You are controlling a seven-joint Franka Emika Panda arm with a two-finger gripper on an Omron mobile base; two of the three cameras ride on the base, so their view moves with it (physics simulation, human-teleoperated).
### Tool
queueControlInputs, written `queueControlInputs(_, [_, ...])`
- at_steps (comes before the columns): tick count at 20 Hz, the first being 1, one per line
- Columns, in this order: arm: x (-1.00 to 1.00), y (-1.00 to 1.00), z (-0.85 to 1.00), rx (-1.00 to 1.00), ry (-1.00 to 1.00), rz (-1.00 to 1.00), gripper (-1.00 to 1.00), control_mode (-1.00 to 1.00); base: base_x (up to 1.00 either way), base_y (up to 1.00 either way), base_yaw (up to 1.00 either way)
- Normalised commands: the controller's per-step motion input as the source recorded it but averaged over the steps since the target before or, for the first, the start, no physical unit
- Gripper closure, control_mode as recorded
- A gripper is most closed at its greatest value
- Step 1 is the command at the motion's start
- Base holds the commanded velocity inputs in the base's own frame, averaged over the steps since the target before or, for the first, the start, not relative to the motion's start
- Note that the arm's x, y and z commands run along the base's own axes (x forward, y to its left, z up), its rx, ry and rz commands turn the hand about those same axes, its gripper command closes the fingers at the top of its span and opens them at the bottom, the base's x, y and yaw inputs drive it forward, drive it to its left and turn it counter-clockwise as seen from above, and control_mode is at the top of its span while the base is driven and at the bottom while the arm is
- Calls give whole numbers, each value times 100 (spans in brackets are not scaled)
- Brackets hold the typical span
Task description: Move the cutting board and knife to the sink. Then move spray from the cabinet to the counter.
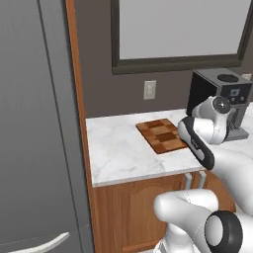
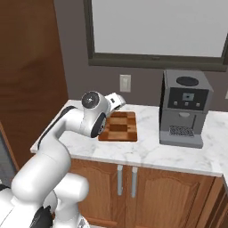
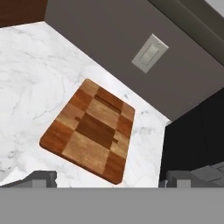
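Tall grey fridge-like unit (image 1: 34, 123) at far left, wooden side panel (image 1: 79, 123) next to it. White marble surface (image 1: 118, 153) on wooden base units, dark framed window (image 2: 156, 31) above, wall outlet (image 2: 125, 83) below it. Grey coffee machine (image 2: 183, 109) standing on the surface to the right of the board, well apart from it. Cutting board (image 3: 89, 129) lying flat on the surface near the back wall, untouched, checker pattern of light and dark blocks. Fingers (image 3: 41, 178) spread wide with nothing between them, hovering above the near edge of the board, looking down on it. No knife to be made out on or beside the board. Task judged at the very start: board not yet gripped, nothing moved to the sink, spray step untouched. Left to do: grab board, carry to sink, same for knife, then fetch spray from cabinet and set on surface. No readable writing or brand anywhere; coffee machine panel too small to read.
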Motion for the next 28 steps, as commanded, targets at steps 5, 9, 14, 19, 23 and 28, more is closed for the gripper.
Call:
queueControlInputs(5, [0,0,0,0,0,0,-100,100,8,47,-6])
queueControlInputs(9, [0,0,0,0,0,0,-100,100,16,47,-6])
queueControlInputs(14, [0,0,0,0,0,0,-100,100,27,22,-3])
queueControlInputs(19, [0,0,0,0,0,0,-100,100,35,9,-3])
queueControlInputs(23, [0,0,0,0,0,0,-100,100,26,9,-3])
queueControlInputs(28, [0,0,0,0,0,0,-100,-100,4,1,-1])
